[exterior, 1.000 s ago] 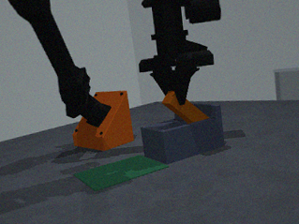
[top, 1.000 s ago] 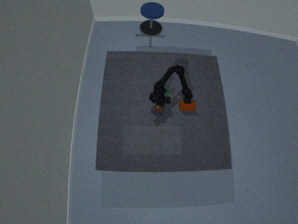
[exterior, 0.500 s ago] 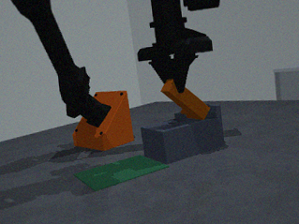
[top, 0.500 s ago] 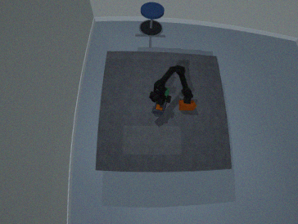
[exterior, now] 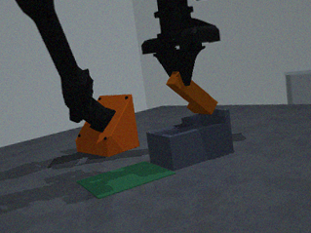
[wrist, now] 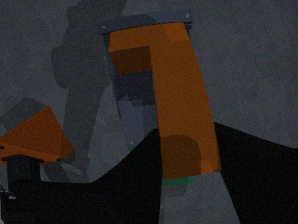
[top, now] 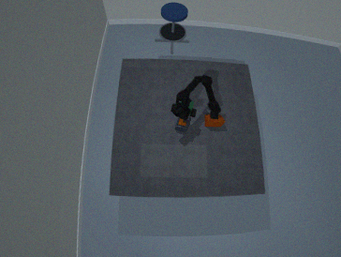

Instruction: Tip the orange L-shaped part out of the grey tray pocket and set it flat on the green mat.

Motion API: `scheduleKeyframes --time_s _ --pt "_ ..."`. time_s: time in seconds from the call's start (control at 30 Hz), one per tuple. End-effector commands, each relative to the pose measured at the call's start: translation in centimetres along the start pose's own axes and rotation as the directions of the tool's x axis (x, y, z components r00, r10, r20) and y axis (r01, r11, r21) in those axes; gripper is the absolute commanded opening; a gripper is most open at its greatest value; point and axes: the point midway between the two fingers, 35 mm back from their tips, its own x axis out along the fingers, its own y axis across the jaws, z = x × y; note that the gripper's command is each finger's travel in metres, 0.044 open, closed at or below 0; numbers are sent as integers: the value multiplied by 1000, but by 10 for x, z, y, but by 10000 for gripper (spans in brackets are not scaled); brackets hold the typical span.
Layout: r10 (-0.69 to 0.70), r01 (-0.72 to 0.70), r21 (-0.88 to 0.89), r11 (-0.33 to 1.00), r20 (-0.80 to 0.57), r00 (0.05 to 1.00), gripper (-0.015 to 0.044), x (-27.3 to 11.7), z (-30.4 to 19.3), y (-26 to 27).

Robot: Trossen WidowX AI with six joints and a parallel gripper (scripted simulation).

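The orange L-shaped part [top: 183,123] [exterior: 196,97] [wrist: 170,65] hangs tilted above the grey tray [exterior: 186,148] [wrist: 145,22]. Its raised straight end is pinched in my gripper [exterior: 181,78] [wrist: 187,150], which is shut on it and points down. Its L-shaped end slopes down to just above the tray's higher end wall in the exterior view; whether it touches that wall is unclear. The pocket is partly hidden by the walls and the part. The green mat [top: 191,104] [exterior: 102,186] [wrist: 177,181] lies flat beside the tray's other end, with nothing on it.
The arm's orange base block [top: 214,121] [exterior: 120,128] [wrist: 40,135] stands beside the mat and tray. A blue-topped stool [top: 174,11] stands beyond the dark work surface [top: 159,183]. A pale box [exterior: 309,86] is in the right background.
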Motion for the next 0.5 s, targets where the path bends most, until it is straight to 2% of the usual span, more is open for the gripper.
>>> scheduleKeyframes --time_s 0.0,0.2,0.47 --pt "4 -4 5 1000 5 1000 0 -3 1 0" --pt "4 -4 4 1000 4 1000 0 -4 -6 1" --pt "4 -4 4 1000 3 1000 0 -2 -39 4"
